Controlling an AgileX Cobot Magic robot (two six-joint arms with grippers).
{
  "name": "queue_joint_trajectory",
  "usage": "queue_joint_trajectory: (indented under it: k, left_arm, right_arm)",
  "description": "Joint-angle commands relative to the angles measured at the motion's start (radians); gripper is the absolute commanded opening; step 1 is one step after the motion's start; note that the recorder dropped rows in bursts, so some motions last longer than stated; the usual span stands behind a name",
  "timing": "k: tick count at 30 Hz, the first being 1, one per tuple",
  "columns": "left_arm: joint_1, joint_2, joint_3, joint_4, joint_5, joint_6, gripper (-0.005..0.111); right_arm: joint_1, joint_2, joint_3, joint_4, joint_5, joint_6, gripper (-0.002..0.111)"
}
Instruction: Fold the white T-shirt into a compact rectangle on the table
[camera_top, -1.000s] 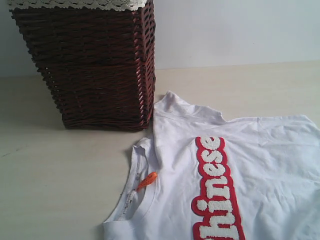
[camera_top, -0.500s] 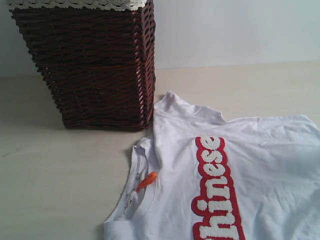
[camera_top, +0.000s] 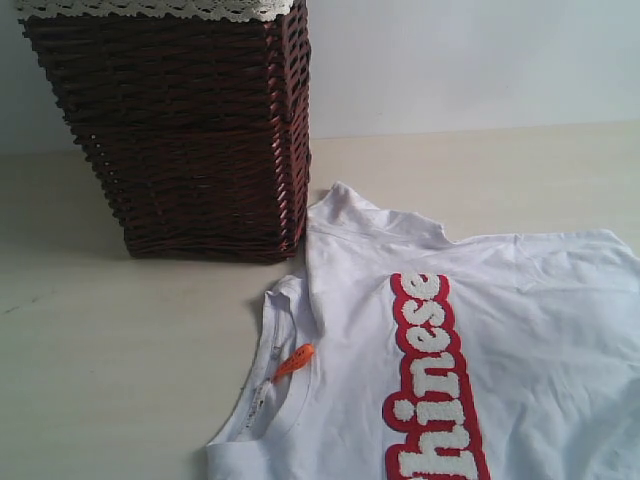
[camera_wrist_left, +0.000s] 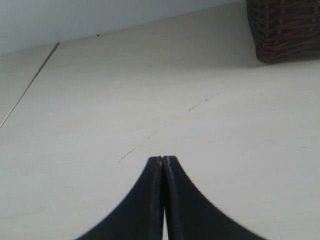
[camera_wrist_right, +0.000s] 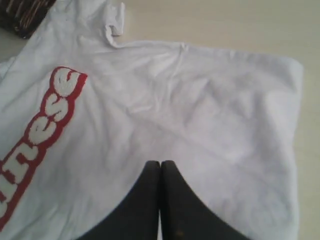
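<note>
Right of the brown wicker basket (camera_top: 190, 140), the white T-shirt (camera_top: 520, 340) lies flat on the table (camera_top: 110, 360) — it looks soft, limp and light, best pinched at a hem corner. Both claws are pressed together, empty — right gripper (camera_wrist_right: 160, 163) over the shirt, left gripper (camera_wrist_left: 163, 159) over bare table.

Pale cream surface (camera_top: 110, 370) carried two things: brown wicker basket (camera_top: 180, 140) stood at back left; white T-shirt (camera_top: 550, 330) lay spread just beside it, red-edged lettering up.
</note>
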Motion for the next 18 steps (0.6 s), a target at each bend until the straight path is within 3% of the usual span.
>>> queue_joint_trajectory:
  k: [1, 4, 6, 9, 14, 16, 18]
  left_arm:
    - [0.002, 0.002, -0.003, -0.009, -0.003, -0.006, 0.0]
    - [0.002, 0.002, -0.003, -0.009, -0.003, -0.006, 0.0]
    - [0.002, 0.002, -0.003, -0.009, -0.003, -0.006, 0.0]
    - [0.002, 0.002, -0.003, -0.009, -0.003, -0.006, 0.0]
    - [0.002, 0.002, -0.003, -0.009, -0.003, -0.006, 0.0]
    - [0.002, 0.002, -0.003, -0.009, -0.003, -0.006, 0.0]
    - [0.002, 0.002, -0.003, -0.009, -0.003, -0.006, 0.0]
  right_arm:
    - [-0.027, 0.007, -0.009, -0.082, -0.087, -0.032, 0.009]
    - [-0.027, 0.091, -0.009, -0.159, -0.158, -0.038, 0.047]
    - [-0.027, 0.129, -0.009, -0.101, -0.268, -0.038, 0.057]
    - [-0.027, 0.141, -0.009, -0.065, -0.379, -0.043, 0.057]
    - [-0.027, 0.175, -0.009, -0.065, -0.339, -0.052, 0.055]
    - [-0.027, 0.187, -0.009, -0.067, -0.278, -0.057, 0.047]
    - [-0.027, 0.187, -0.009, -0.067, -0.187, -0.095, 0.03]
